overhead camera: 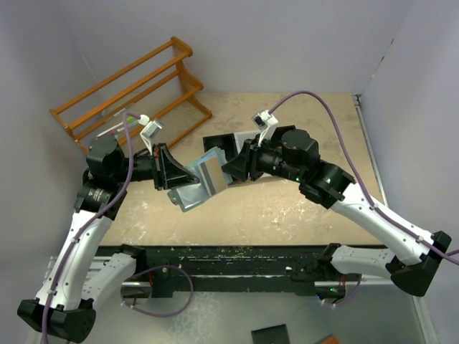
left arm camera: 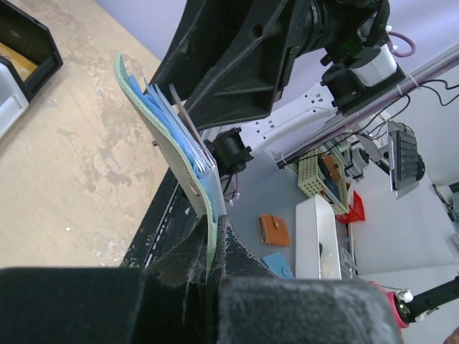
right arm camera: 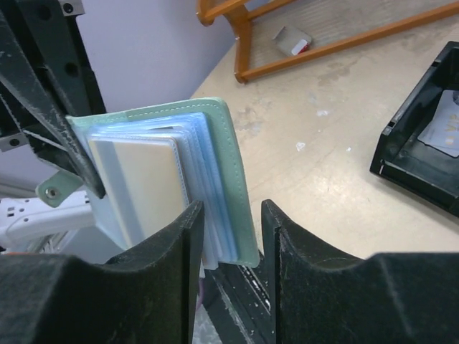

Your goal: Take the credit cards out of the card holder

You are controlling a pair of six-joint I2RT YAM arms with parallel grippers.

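- Arms: the left gripper (left arm camera: 213, 251) is clamped fully shut on the bottom edge of the card holder (right arm camera: 233, 143). It holds it open and upright in the air above the table (right arm camera: 323, 165), between the two grippers. The right gripper (right arm camera: 231, 212) is nose to nose with it. A deeper push by the right arm risks the fingers striking each other.
- Black tray (right arm camera: 423, 107): one grey card (right arm camera: 446, 127) lies inside. The tray is off to the side of the holder, so a card released from here would probably land on the table instead.
- Card holder: it appears held by a narrow strip of one cover only. A sideways tug could pivot it or drag it out of the clamp.
- Right gripper: the jaws stand partly apart, both on the card side of the holder, no sleeves or cover in the gap. I cannot tell whether the pads touch, and I see no card held. Closing here would not pinch the whole stack.
- Tan card (right arm camera: 147, 190): it sits in the front sleeve with little edge exposed. The pads may slip, or may pull the sleeve along with it.
- Snap tab (right arm camera: 51, 192): it hangs loose near the left finger and could snag.
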